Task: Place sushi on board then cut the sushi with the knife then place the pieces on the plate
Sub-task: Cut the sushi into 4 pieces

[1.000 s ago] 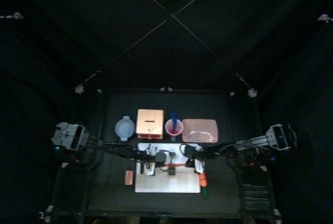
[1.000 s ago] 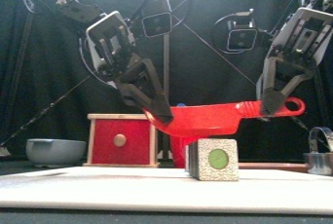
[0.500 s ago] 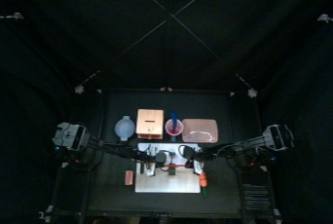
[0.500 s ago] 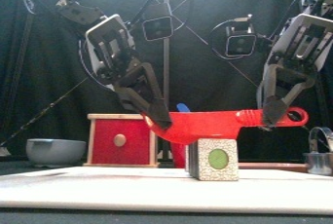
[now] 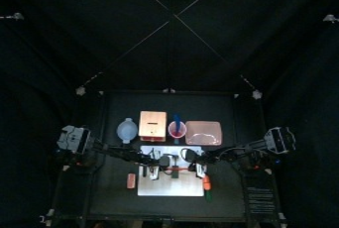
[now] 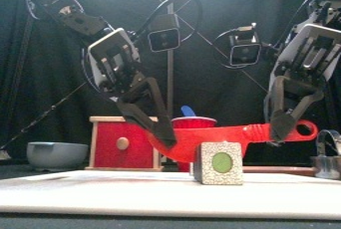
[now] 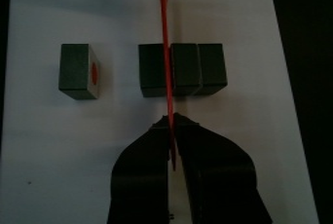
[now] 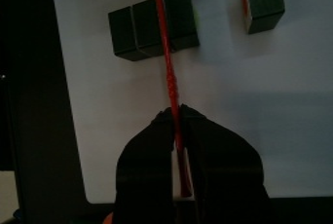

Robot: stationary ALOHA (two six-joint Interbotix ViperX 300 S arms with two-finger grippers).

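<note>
Black curtains all round, and on the small table a white cutting board (image 7: 267, 33) that takes up the front. On it lies the sushi roll (image 7: 196, 69), dark green, with one loose piece (image 7: 81, 70) already apart beside it. The red knife (image 7: 166, 28) lies across the roll near the end facing that piece. It is already partway down into the roll.

The left gripper (image 7: 168, 123) pinches one end of the knife and the right gripper (image 8: 176, 113) the other. The pink tray (image 5: 204, 131) waits behind the board.

To cut cleanly, I'd say both ends should press down together, with the blade level and square to the roll.

The knife sits lower than a second ago. The roll and piece haven't shifted.
</note>
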